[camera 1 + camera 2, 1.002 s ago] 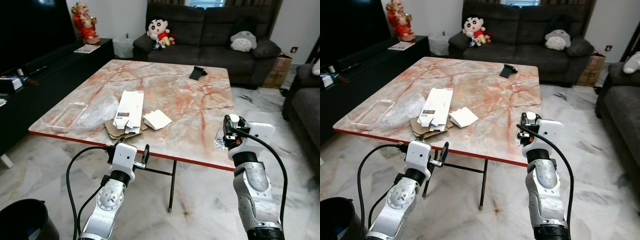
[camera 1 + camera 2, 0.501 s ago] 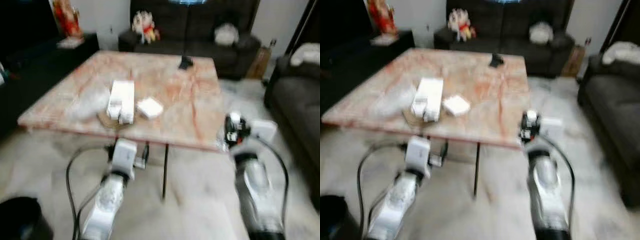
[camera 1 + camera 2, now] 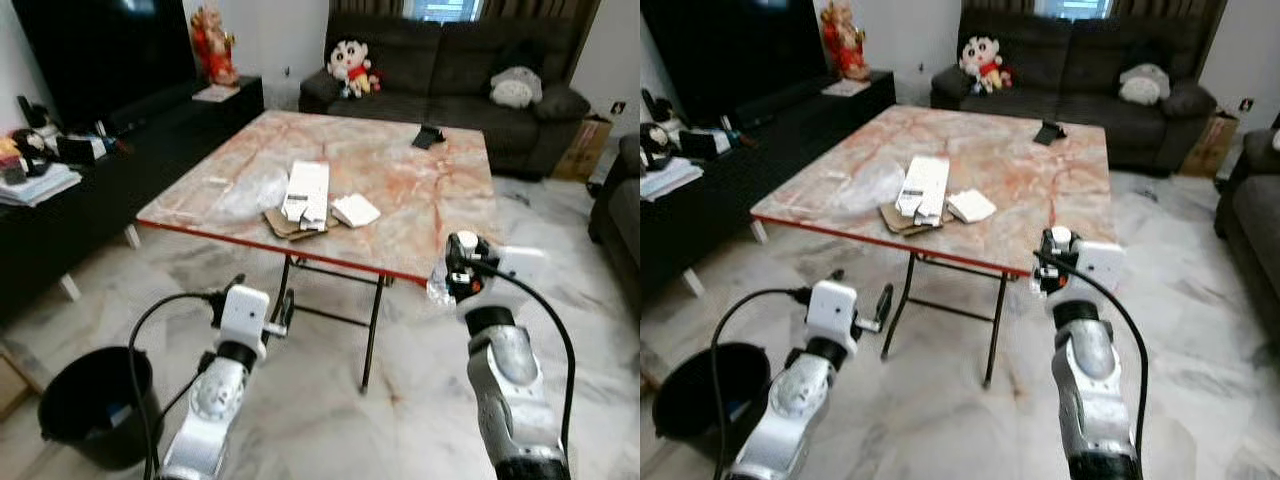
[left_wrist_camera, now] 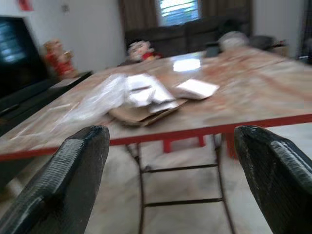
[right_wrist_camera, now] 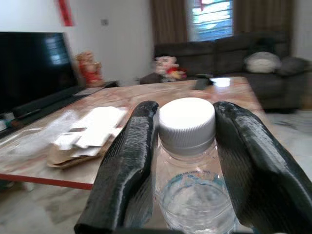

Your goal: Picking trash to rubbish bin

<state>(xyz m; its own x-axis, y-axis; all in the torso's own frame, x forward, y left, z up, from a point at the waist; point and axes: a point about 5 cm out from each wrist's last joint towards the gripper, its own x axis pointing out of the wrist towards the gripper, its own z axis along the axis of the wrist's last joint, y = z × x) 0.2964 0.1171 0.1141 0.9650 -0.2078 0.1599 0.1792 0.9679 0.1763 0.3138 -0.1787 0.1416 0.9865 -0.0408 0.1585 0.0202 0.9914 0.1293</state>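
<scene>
My right gripper (image 5: 185, 165) is shut on a clear plastic bottle (image 5: 187, 192) with a white cap, held upright in front of the table's near right corner; the gripper (image 3: 458, 262) and the bottle (image 3: 438, 288) also show from the head. My left gripper (image 3: 262, 298) is open and holds nothing, low before the table's red front edge, its fingers (image 4: 73, 180) spread wide. A black bin (image 3: 92, 405) stands on the floor at my lower left. On the marble table (image 3: 420, 215) lie a white carton (image 3: 307, 190), a small white box (image 3: 356, 210), brown cardboard (image 3: 285, 226) and a clear plastic bag (image 3: 250, 192).
A black object (image 3: 432, 136) lies at the table's far right. A dark TV cabinet (image 3: 90, 190) runs along the left. A dark sofa (image 3: 470, 80) with plush toys stands behind the table, with a cardboard box (image 3: 592, 145) at its right. Marble floor lies open around me.
The camera has drawn back from the table, so the table looks farther away and the whole black bin has come into view. Both arms keep their pose; the bottle stays gripped.
</scene>
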